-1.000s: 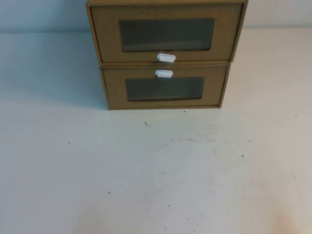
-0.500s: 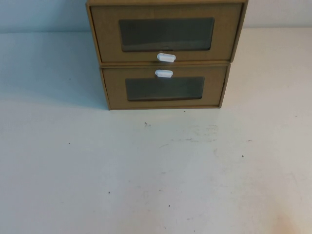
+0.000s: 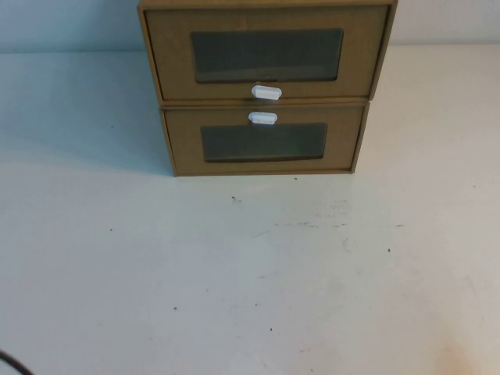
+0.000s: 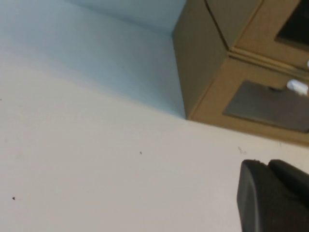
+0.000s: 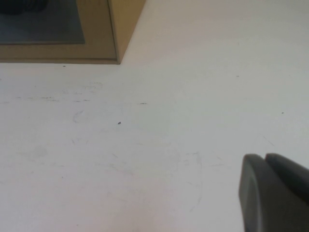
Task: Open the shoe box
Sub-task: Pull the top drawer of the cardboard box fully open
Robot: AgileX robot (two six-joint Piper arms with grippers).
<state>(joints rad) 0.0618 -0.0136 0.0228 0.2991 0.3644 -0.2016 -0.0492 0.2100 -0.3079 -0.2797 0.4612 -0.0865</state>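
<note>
Two grippers are seen, each only from its own wrist camera.

Left: the left gripper (image 4: 267,166) is held low over the bare table (image 3: 250,273), on the near-left side of the stack, and nothing is touched by it. Its dark fingers (image 4: 253,193) are pressed together and nothing is held between them. The stack's left side wall and front-left corner are seen ahead of it.

Centre: two brown cardboard shoe boxes are stacked at the far middle of the table, with their fronts turned toward the robot. The upper shoe box (image 3: 168,55) is set squarely on the lower shoe box (image 3: 183,137). A dark upper window (image 3: 267,55) and a dark lower window (image 3: 264,141) are set into the fronts. The white upper handle (image 3: 266,92) is fixed at the bottom edge of its front. The white lower handle (image 3: 263,118) is fixed at the top edge of its front. The two handles are thus placed one just above the other, near the centre line. Both fronts are seen shut against their bodies, with no gap shown.

Right: the right gripper (image 5: 264,159) is held over the bare table on the near-right side of the stack, well apart from it. Its fingers (image 5: 253,193) are closed tight and nothing is gripped. The lower shoe box's front-right corner is seen ahead of it. Small dark specks and faint scuffs are noted on the tabletop between that gripper and the stack.
</note>
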